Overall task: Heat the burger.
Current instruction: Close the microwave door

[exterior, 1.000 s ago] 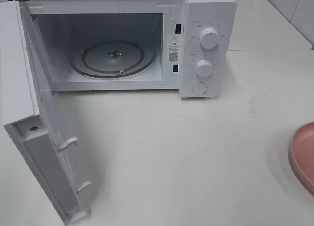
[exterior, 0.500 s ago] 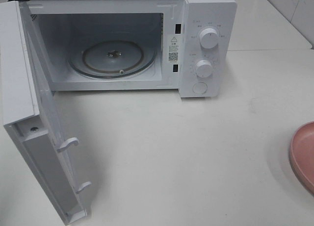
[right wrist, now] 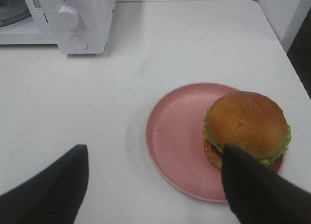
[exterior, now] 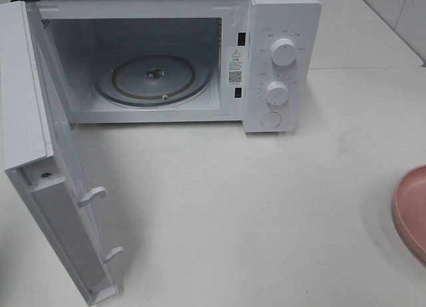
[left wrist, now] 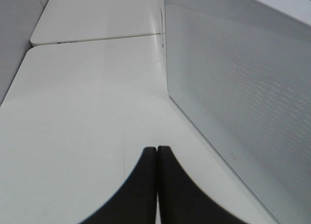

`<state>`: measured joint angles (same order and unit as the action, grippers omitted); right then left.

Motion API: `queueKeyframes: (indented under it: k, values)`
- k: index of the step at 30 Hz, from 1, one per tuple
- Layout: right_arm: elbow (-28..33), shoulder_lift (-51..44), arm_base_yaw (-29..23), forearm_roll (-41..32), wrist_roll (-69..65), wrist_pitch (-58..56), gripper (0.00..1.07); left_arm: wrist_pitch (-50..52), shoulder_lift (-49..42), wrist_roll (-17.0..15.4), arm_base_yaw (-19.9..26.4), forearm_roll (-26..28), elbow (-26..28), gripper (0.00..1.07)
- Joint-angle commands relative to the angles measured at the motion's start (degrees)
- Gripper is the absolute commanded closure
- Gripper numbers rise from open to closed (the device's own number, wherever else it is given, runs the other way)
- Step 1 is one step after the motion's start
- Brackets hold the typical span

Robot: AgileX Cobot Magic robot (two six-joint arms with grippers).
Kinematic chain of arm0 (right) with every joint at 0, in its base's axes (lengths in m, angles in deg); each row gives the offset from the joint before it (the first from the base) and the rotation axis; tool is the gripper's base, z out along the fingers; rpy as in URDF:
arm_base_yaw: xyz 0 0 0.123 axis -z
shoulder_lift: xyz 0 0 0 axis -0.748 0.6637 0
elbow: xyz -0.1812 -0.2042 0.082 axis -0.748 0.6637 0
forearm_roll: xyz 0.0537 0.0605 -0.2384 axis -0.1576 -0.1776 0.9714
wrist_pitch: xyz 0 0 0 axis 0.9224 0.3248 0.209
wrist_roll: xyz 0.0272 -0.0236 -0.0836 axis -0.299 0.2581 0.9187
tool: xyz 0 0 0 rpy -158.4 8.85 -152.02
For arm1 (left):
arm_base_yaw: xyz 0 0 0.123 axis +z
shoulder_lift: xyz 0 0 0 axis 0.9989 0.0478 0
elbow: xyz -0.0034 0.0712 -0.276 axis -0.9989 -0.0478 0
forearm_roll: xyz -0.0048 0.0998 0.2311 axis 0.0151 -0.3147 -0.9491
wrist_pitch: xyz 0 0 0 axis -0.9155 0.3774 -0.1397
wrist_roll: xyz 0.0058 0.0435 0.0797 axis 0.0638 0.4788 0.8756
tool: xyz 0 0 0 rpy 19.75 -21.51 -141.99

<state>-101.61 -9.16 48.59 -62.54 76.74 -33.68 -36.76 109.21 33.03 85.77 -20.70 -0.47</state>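
The burger (right wrist: 247, 128) sits on the pink plate (right wrist: 177, 136), just ahead of the right gripper (right wrist: 155, 178), whose fingers are spread wide and empty. The left gripper (left wrist: 157, 180) is pressed closed beside the microwave door (left wrist: 243, 88).

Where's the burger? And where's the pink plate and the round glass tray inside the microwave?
burger (right wrist: 247, 123): right wrist view, on top of the brown bun.
pink plate (right wrist: 177, 131): right wrist view, on the bare part beside the burger.
glass tray (exterior: 174, 80): exterior high view, on the tray's right side inside the open microwave.
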Motion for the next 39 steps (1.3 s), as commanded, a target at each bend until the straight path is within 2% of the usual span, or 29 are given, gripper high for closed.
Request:
queueKeyframes:
  k: [1, 3, 4, 6, 7, 9, 10, 15, 17, 18, 19, 20, 21, 22, 23, 25, 26, 28, 32, 34, 37, 39]
  values:
    - [0.1, -1.5, 0.4, -0.2, 0.7, 0.6, 0.35, 13.3, 4.3, 4.1, 0.1, 1.8, -3.8, 1.07]
    - [0.1, -1.5, 0.4, -0.2, 0.7, 0.6, 0.35, 16.4, 5.6, 4.9, 0.1, 1.9, -4.6, 1.07]
    - [0.1, -1.5, 0.4, -0.2, 0.7, 0.6, 0.35, 21.7, 7.8, 5.5, 0.1, 1.9, -6.0, 1.07]
    - [0.1, -1.5, 0.4, -0.2, 0.7, 0.6, 0.35, 24.5, 9.1, 5.5, 0.1, 1.9, -6.6, 1.07]
    - [0.1, -1.5, 0.4, -0.2, 0.7, 0.6, 0.35, 29.9, 11.8, 5.5, 0.1, 1.9, -7.6, 1.07]
    - [0.1, -1.5, 0.4, -0.2, 0.7, 0.6, 0.35, 31.7, 12.9, 5.5, 0.1, 1.9, -7.9, 1.07]
    - [0.1, -1.5, 0.4, -0.2, 0.7, 0.6, 0.35, 36.7, 15.9, 5.5, 0.1, 1.9, -8.4, 1.07]
    - [0.1, -1.5, 0.4, -0.2, 0.7, 0.6, 0.35, 43.9, 21.6, 5.2, 0.1, 0.2, -8.7, 1.07]
    - [0.1, -1.5, 0.4, -0.2, 0.7, 0.6, 0.35, 48.3, 25.2, 2.4, 0.1, -2.1, -8.7, 1.07]
    - [0.1, -1.5, 0.4, -0.2, 0.7, 0.6, 0.35, 48.3, 25.2, 2.4, 0.1, -2.1, -8.7, 1.07]
    - [0.1, -1.5, 0.4, -0.2, 0.7, 0.6, 0.35, 51.0, 27.3, -0.6, 0.1, -4.9, -8.7, 1.07]
    - [0.1, -1.5, 0.4, -0.2, 0.7, 0.6, 0.35, 51.0, 27.3, -0.6, 0.1, -4.9, -8.7, 1.07]
    - [0.1, -1.5, 0.4, -0.2, 0.7, 0.6, 0.35, 53.3, 29.3, -4.5, 0.1, -9.2, -8.7, 1.07]
    - [0.1, -1.5, 0.4, -0.2, 0.7, 0.6, 0.35, 54.3, 30.4, -6.5, 0.1, -11.5, -8.7, 1.07]
    - [0.1, -1.5, 0.4, -0.2, 0.7, 0.6, 0.35, 54.3, 30.4, -6.5, 0.1, -11.5, -8.7, 1.07]
    - [0.1, -1.5, 0.4, -0.2, 0.7, 0.6, 0.35, 58.5, 34.5, -12.4, 0.1, -17.1, -8.7, 1.07]
    - [0.1, -1.5, 0.4, -0.2, 0.7, 0.6, 0.35, 58.5, 34.5, -12.4, 0.1, -17.1, -8.7, 1.07]
    - [0.1, -1.5, 0.4, -0.2, 0.7, 0.6, 0.35, 61.7, 37.1, -16.2, 0.1, -18.9, -8.5, 1.07]
    - [0.1, -1.5, 0.4, -0.2, 0.7, 0.6, 0.35, 64.7, 40.7, -18.8, 0.1, -21.0, -7.8, 1.07]
    - [0.1, -1.5, 0.4, -0.2, 0.7, 0.6, 0.35, 68.9, 44.4, -20.1, -0.4, -24.6, -7.2, 1.07]
    - [0.1, -1.5, 0.4, -0.2, 0.7, 0.6, 0.35, 69.9, 45.4, -20.1, -0.9, -25.1, -7.0, 1.07]
    - [0.1, -1.5, 0.4, -0.2, 0.7, 0.6, 0.35, 70.8, 49.6, -19.7, -5.2, -23.9, -6.0, 1.07]
